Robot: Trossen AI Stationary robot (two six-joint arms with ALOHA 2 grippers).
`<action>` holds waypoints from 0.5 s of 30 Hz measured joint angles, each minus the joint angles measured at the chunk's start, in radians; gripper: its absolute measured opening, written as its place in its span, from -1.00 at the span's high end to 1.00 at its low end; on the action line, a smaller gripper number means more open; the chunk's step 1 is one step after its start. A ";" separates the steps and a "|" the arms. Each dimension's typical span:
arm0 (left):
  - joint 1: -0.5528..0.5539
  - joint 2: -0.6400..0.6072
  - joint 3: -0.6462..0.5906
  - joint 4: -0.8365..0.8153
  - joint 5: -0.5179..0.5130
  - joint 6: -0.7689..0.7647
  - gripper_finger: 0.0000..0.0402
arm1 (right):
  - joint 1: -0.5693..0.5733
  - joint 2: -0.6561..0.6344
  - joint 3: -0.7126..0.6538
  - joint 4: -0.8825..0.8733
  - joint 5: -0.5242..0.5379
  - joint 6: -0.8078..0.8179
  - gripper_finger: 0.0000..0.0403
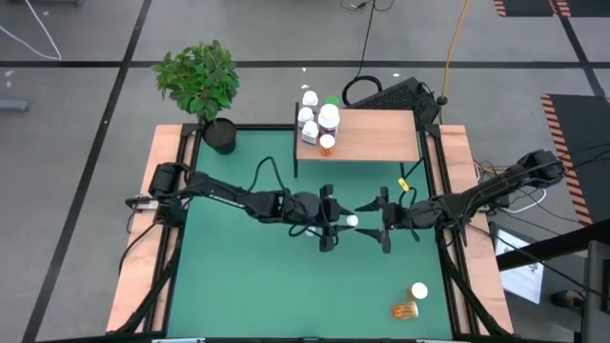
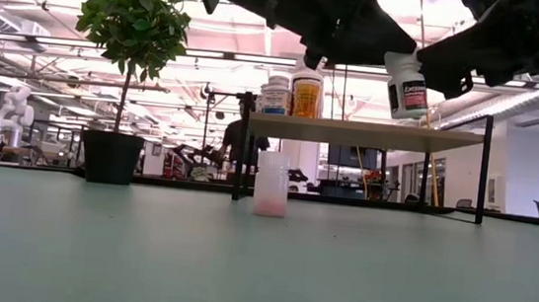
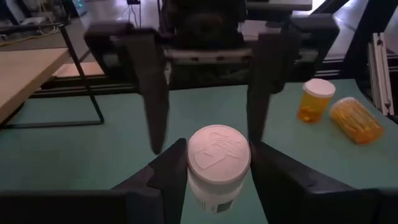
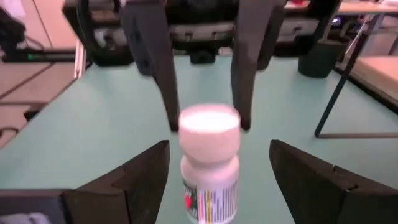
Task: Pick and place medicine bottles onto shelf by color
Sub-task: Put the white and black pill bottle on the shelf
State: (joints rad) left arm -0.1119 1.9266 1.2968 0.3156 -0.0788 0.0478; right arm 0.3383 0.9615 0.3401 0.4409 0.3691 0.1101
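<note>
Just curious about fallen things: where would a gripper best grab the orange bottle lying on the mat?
Around the middle of the amber bottle, straight down from above, fingers closing across its round body. It lies on its side on the green mat, so the long body faces up. Mind the upright bottle standing close beside it.

— Any print you can read from there?
— Only a white word on the white bottle [image 2: 407, 86] at my one o'clock; I can't make out the letters. Other labels blur.
</note>
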 joint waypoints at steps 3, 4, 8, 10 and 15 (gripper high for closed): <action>-0.001 0.000 0.000 0.001 0.000 0.000 0.18 | -0.004 0.005 0.000 0.006 -0.034 0.008 -0.34; -0.002 0.000 0.000 0.001 0.000 0.000 0.18 | -0.005 0.007 0.000 0.016 -0.034 0.009 -0.33; -0.001 0.000 0.000 0.002 0.000 0.000 0.18 | -0.005 0.008 0.000 0.034 -0.035 0.009 -0.24; -0.001 0.000 0.000 0.002 0.000 0.000 0.18 | -0.005 0.008 0.000 0.038 -0.036 0.009 -0.16; -0.002 0.001 0.000 0.013 0.004 -0.008 0.18 | -0.006 0.037 0.000 0.064 -0.063 -0.007 -0.01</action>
State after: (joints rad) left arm -0.1139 1.9272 1.2970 0.3284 -0.0745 0.0402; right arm 0.3321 0.9981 0.3401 0.5049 0.3058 0.1028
